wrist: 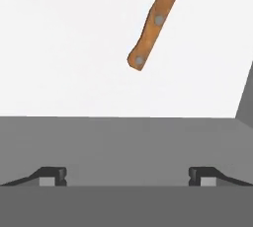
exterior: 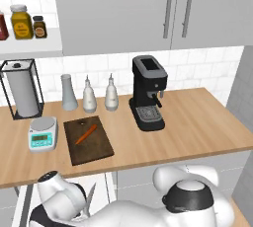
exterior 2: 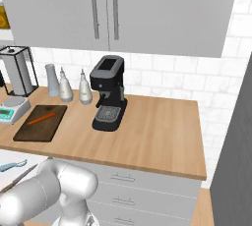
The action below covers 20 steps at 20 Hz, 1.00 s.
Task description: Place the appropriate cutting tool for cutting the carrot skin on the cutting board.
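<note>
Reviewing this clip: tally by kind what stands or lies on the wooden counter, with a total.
Paper towel holder: 1
Kitchen scale: 1
Cutting board: 1
Carrot, on the board: 1
Tall pale vase: 1
White bottles: 2
Coffee machine: 1
Total: 8

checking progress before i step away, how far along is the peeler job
Done: only the setup. The carrot already lies on the cutting board. In hand: nothing; the gripper is open and empty, low inside an open drawer, facing the brown-handled knife. Left: the whole move. The light-blue peeler lies in the drawer and must be grasped, lifted and set on the board.
</note>
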### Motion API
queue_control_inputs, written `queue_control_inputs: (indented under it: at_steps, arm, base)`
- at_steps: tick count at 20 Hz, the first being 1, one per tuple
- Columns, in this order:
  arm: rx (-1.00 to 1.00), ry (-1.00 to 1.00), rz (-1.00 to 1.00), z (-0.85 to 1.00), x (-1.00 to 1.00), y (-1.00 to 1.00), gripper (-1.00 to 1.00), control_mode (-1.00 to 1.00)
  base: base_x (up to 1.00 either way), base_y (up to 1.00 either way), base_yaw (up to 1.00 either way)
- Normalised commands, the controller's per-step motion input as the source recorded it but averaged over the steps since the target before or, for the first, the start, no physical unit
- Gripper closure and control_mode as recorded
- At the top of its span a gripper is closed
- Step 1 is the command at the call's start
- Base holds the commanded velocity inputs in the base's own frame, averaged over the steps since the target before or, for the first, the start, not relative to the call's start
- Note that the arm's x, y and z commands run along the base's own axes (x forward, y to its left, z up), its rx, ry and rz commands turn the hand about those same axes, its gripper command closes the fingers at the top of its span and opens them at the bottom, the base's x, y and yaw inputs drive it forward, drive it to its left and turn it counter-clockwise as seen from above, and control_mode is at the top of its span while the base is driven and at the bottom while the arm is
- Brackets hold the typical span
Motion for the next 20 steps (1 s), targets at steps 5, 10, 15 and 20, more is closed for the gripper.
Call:
queue_control_inputs:
  at_steps: [5, 10, 15, 20]
  arm:
    - [-0.02, 0.02, 0.0, -0.33, -0.68, 0.13, -1.0, -1.0]
    - [-0.01, 0.0, 0.0, 0.11, -0.02, 0.0, -1.0, -1.0]
    - [0.0, 0.0, -0.02, 0.69, 0.16, -0.18, -1.0, -1.0]
    - [-0.04, 0.0, -0.16, 0.34, 0.48, -0.4, -1.0, -1.0]
  base:
    - [0.0, 0.0, 0.0]
    - [0.0, 0.0, 0.0]
    - [0.0, 0.0, 0.0]
    - [0.0, 0.0, 0.0]
